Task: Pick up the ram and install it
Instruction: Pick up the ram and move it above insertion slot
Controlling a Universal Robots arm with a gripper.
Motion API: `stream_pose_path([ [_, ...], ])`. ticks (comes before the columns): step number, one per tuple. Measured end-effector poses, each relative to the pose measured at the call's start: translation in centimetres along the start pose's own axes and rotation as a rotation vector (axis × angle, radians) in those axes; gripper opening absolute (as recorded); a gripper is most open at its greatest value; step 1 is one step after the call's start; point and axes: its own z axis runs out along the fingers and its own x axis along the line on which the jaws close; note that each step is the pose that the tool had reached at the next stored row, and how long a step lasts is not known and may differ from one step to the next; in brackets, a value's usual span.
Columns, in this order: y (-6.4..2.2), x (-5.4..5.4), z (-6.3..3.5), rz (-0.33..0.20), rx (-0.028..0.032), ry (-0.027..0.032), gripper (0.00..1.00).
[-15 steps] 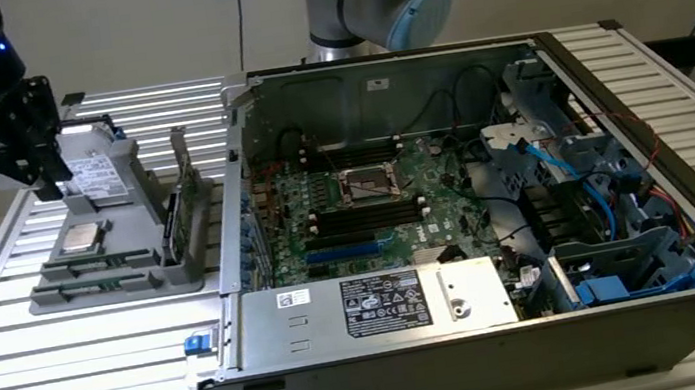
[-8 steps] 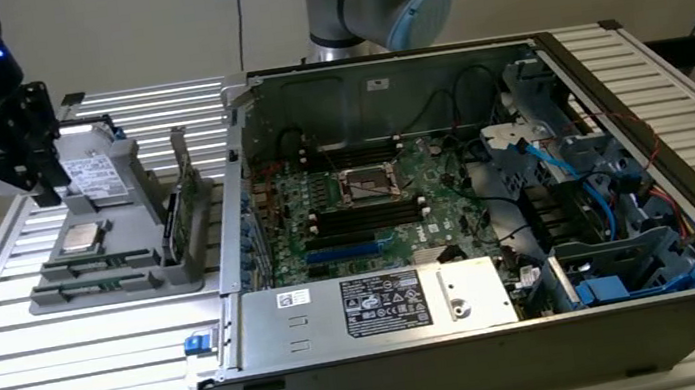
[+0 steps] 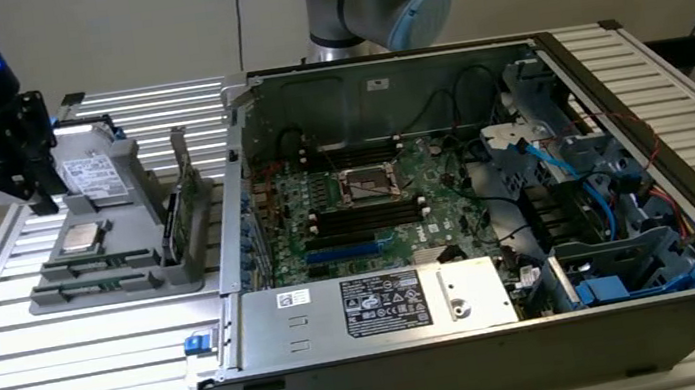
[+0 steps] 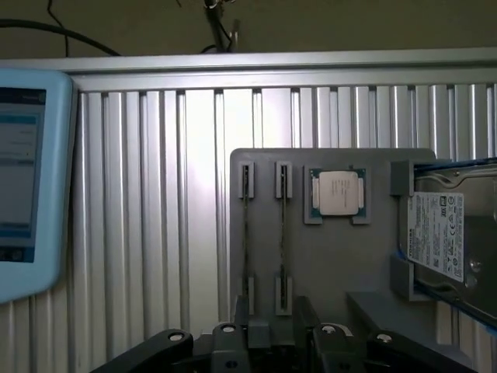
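Note:
Two ram sticks stand on edge in a grey holder tray [image 4: 311, 264]; from the wrist camera they show as thin lines, one ram stick [image 4: 246, 233] beside the other [image 4: 283, 233]. In the exterior view the ram [image 3: 194, 190] stands upright at the tray's side nearest the camera. My gripper [image 4: 272, 330] hovers above the tray, open, with nothing between its dark fingers. In the exterior view the gripper [image 3: 46, 199] hangs over the tray's end at the exterior view's left, by the drive.
A square silver processor chip [image 4: 338, 192] and a labelled drive [image 4: 439, 233] also lie in the tray. The open computer case [image 3: 666, 163] holds a motherboard with black slots [image 3: 364, 216] and a power supply [image 3: 376, 302]. A light blue tablet [image 4: 23, 179] lies on the slatted table.

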Motion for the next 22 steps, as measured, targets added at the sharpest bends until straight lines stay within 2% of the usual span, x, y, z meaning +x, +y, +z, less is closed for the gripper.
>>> stream_pose_path([
  [13, 0.38, 0.1, 1.99, -0.069, 0.0006, 0.0010, 0.36],
  [22, 0.41, 0.1, 3.63, -0.063, 0.0006, 0.0010, 0.36],
])
